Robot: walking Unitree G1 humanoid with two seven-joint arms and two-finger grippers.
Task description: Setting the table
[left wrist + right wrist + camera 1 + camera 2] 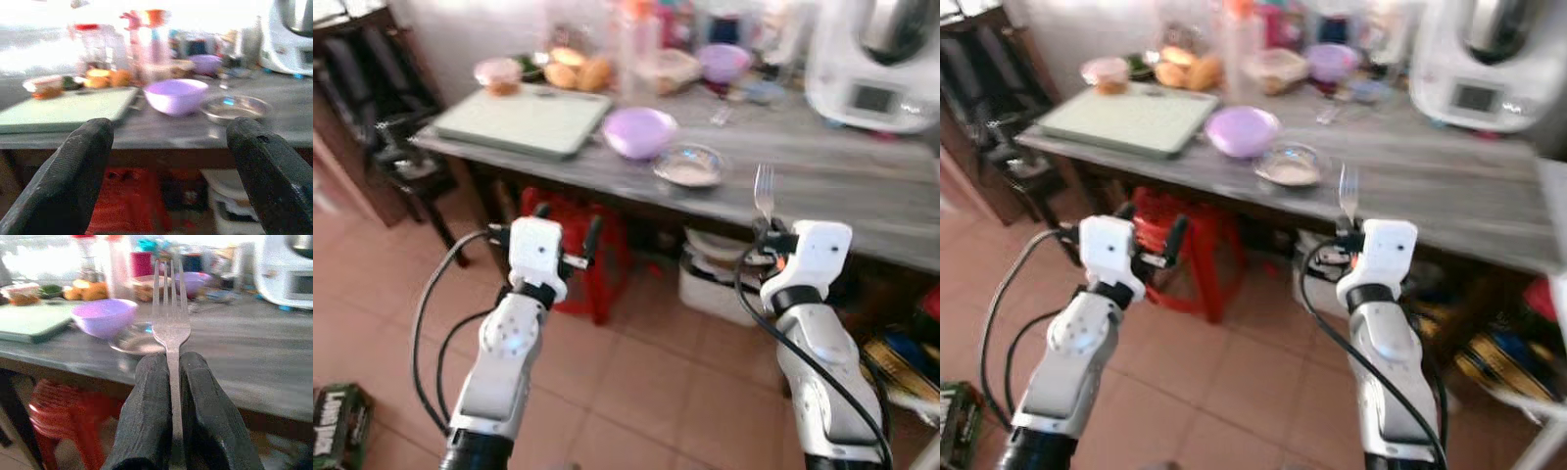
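Observation:
My right gripper (767, 233) is shut on a silver fork (764, 192), held upright with its tines up, just short of the grey table's (862, 186) front edge. The right wrist view has the fork (171, 328) clamped between both black fingers (146, 401). Raised at the same height, my left gripper (566, 223) is open and holds nothing, in front of the table's left part. A purple bowl (639, 131) and a shallow metal dish (689, 165) stand on the table near the front, beyond the grippers.
A pale green board (524, 119) lies on the table's left end. Food, bottles and containers crowd the back. A white kitchen machine (871, 64) stands at the right. A red stool (573, 255) and a white bin (715, 279) sit under the table. A dark chair (396, 137) is at left.

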